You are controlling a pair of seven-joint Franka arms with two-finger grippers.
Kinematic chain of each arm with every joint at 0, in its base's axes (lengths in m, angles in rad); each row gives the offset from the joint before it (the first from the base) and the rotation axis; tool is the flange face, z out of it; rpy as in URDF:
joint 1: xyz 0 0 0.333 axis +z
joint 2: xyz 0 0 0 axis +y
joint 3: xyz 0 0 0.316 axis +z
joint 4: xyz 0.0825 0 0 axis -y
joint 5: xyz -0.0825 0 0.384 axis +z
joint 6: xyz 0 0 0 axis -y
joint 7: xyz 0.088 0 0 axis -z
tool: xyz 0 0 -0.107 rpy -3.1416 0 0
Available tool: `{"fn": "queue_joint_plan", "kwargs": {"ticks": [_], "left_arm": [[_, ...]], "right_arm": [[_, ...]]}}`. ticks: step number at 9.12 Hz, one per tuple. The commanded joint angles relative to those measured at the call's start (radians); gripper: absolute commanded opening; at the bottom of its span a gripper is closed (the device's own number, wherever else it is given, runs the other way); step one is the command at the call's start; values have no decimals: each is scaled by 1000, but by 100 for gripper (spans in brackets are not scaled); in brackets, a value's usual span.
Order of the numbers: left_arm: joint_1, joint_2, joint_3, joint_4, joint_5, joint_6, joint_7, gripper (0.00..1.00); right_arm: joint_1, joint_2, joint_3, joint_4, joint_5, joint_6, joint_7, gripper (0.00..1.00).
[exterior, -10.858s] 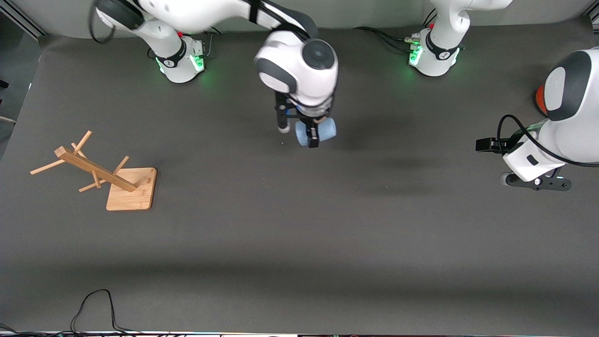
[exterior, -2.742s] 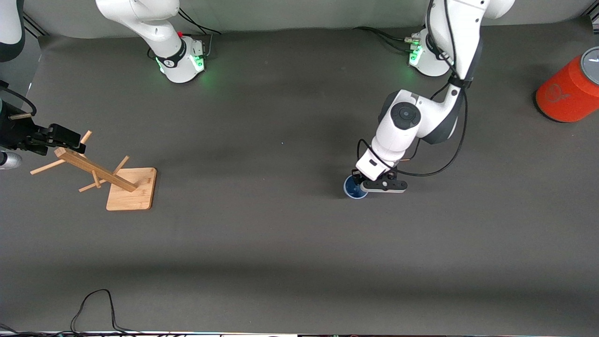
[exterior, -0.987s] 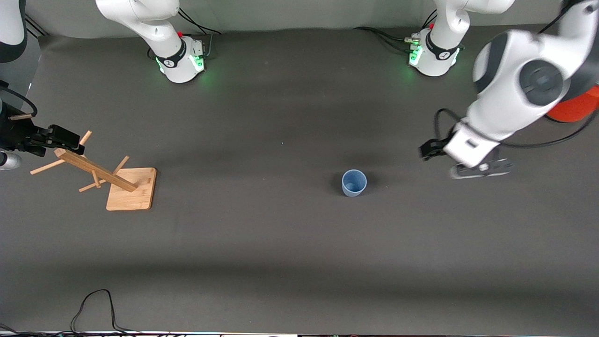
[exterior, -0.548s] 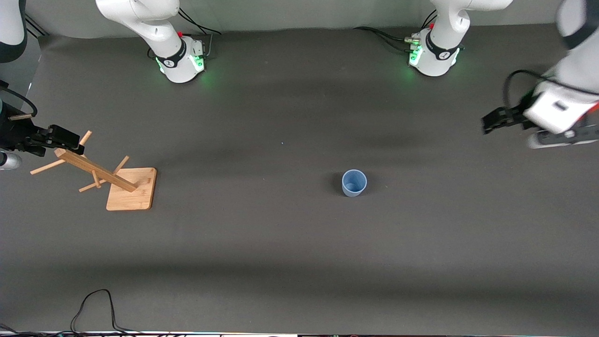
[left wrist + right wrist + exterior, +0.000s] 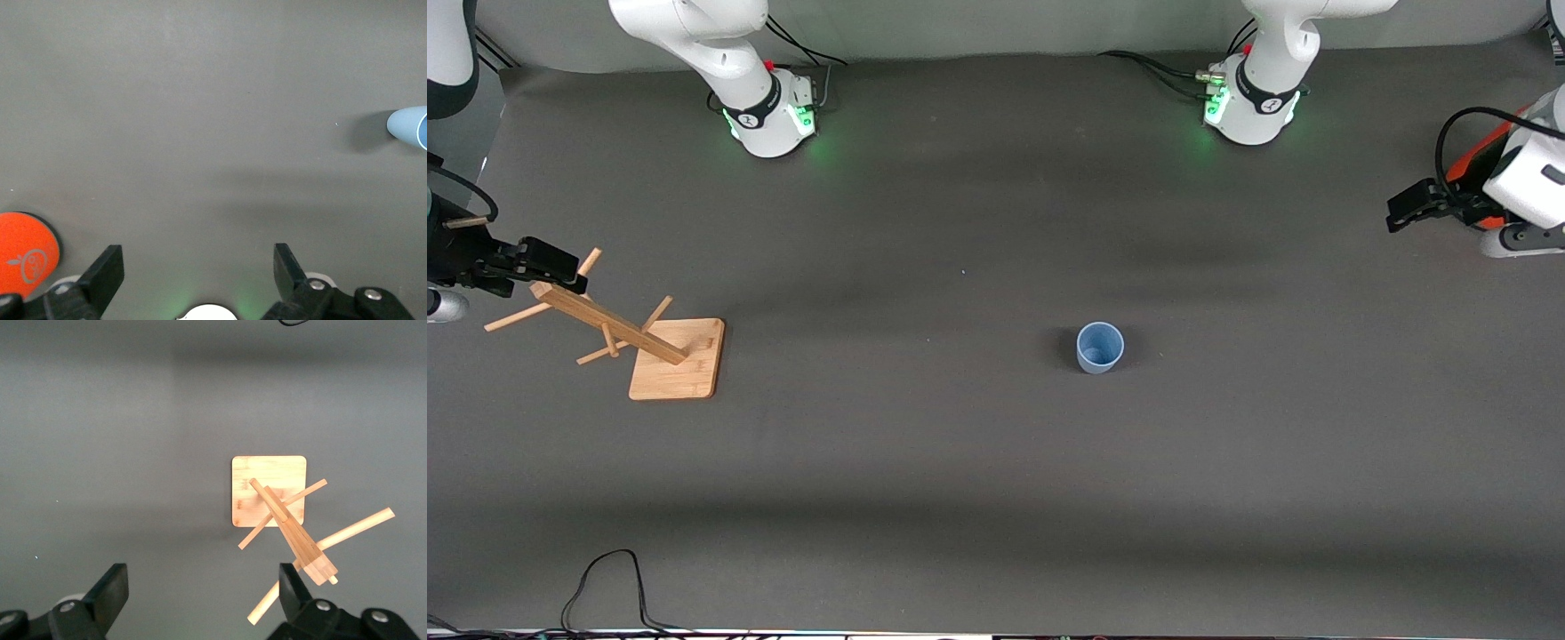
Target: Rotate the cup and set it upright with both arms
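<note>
- The table (image 5: 960, 498) is covered in a dark grey mat.
- The wooden peg rack (image 5: 640, 342) stands toward the right arm's end, its square base flat on the mat.
- The left gripper (image 5: 193, 277) hangs with jaws spread wide and empty, up over bare mat near the orange-red cylinder (image 5: 23, 250) at the left arm's end.
- The right gripper (image 5: 200, 597) waits over the rack's tip, jaws wide, holding nothing.
- The cup (image 5: 1100, 347) stands upright, mouth up, alone mid-table, well apart from both grippers.
</note>
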Motion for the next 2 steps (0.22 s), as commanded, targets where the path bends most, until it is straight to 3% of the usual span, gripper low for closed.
{"fn": "queue_joint_plan", "kwargs": {"ticks": [1, 2], "left_arm": [[-16, -11, 5, 20, 19, -18, 14, 100], [-16, -2, 5, 36, 19, -18, 8, 100]], "right_arm": [[-1, -5, 4, -1, -14, 3, 9, 100], [-1, -5, 5, -1, -14, 3, 9, 100]]}}
